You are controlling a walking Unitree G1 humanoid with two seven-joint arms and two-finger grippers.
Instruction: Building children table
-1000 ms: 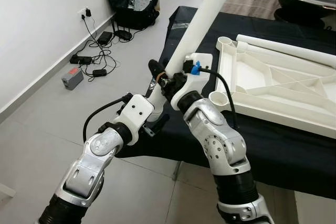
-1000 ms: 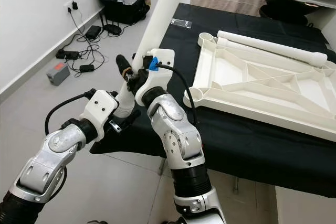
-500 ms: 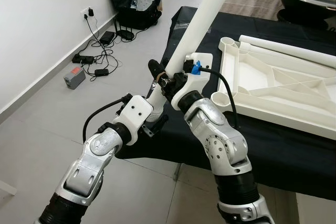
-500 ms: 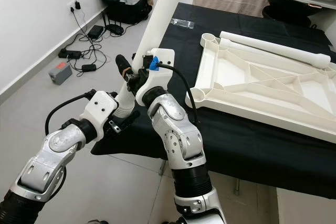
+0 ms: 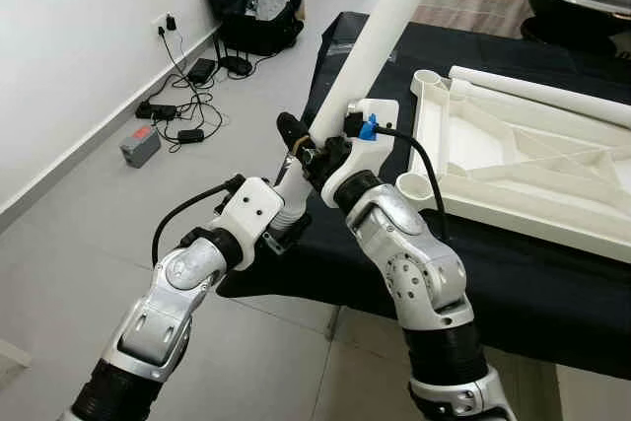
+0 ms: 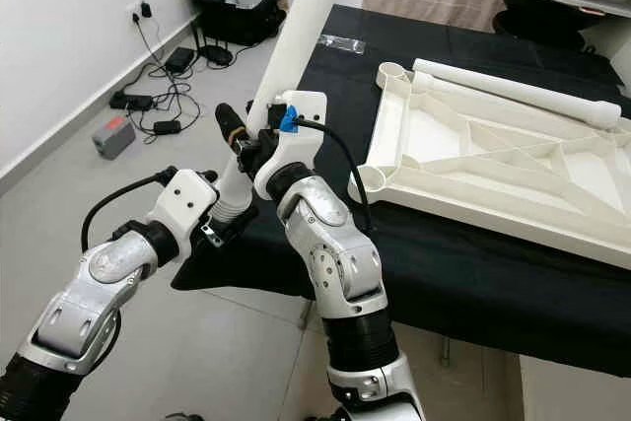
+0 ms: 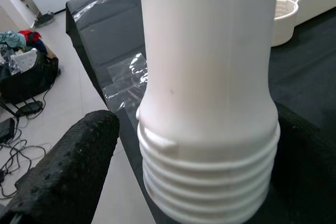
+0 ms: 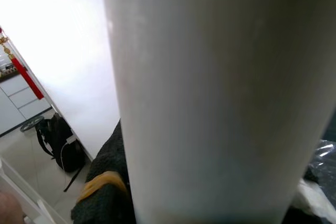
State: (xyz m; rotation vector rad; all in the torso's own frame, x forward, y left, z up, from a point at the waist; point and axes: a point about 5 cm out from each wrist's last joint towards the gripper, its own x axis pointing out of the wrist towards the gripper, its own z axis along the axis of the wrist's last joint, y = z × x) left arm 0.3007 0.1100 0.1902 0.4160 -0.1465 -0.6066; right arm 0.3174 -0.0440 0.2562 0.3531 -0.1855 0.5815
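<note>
A long white table leg (image 5: 380, 36) slants up from the near left corner of the black-covered table (image 5: 552, 273). My right gripper (image 5: 314, 145) is shut on its lower part; one black finger with an orange band (image 8: 102, 192) presses against the tube. My left gripper (image 5: 289, 189) is open just below, its fingers (image 7: 68, 171) on either side of the leg's threaded end (image 7: 210, 182), with a gap at one finger. The white tabletop (image 5: 439, 206) lies upside down on the cloth, a corner socket (image 5: 412, 184) close to my right wrist. A second leg (image 5: 542, 91) rests along its far edge.
A white wall runs along the left. Cables and power bricks (image 5: 177, 110), a grey box (image 5: 140, 145) and a black bag with clothes (image 5: 246, 7) lie on the floor beside it. A clear plastic bag (image 5: 340, 46) lies on the table's far left corner.
My left forearm has shifted slightly to the left and its wrist has turned a little under the leg. The leg and the right gripper have kept their place.
</note>
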